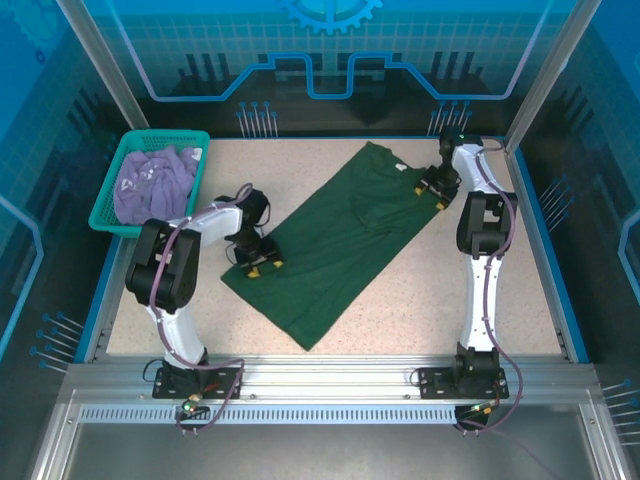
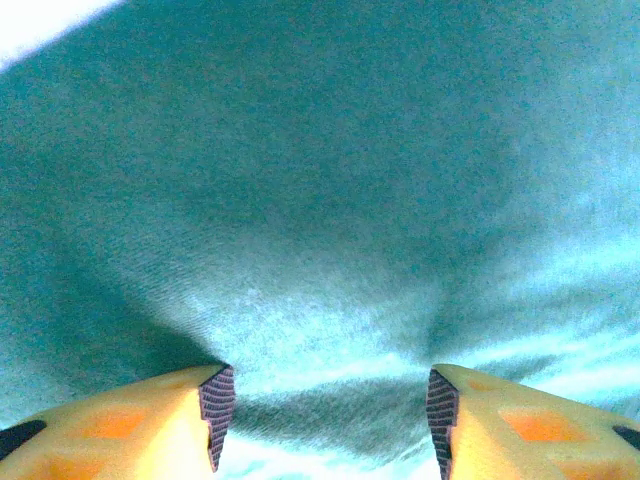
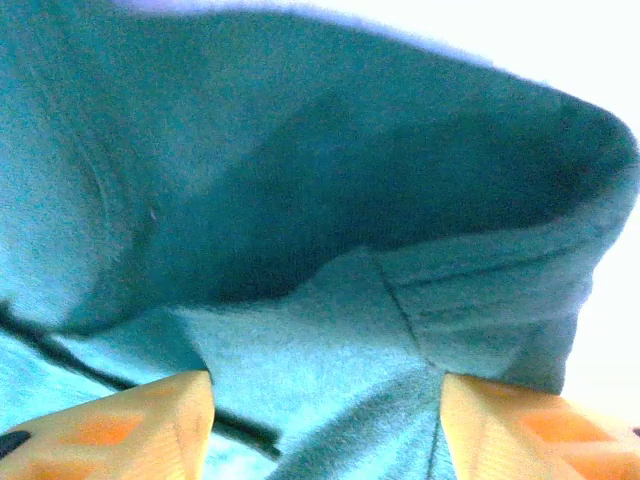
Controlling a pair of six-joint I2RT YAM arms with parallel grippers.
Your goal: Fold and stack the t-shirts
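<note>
Tools press the dark green t-shirt (image 1: 340,240): left tool (image 1: 262,266) at its near-left edge, released; right tool (image 1: 430,197) at its far-right corner, cloth between its jaws, grasp unclear.

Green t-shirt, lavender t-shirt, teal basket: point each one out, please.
green t-shirt (image 1: 345,245), top view, middle of the spread cloth.
lavender t-shirt (image 1: 150,185), top view, crumpled middle.
teal basket (image 1: 165,135), top view, far rim.
</note>
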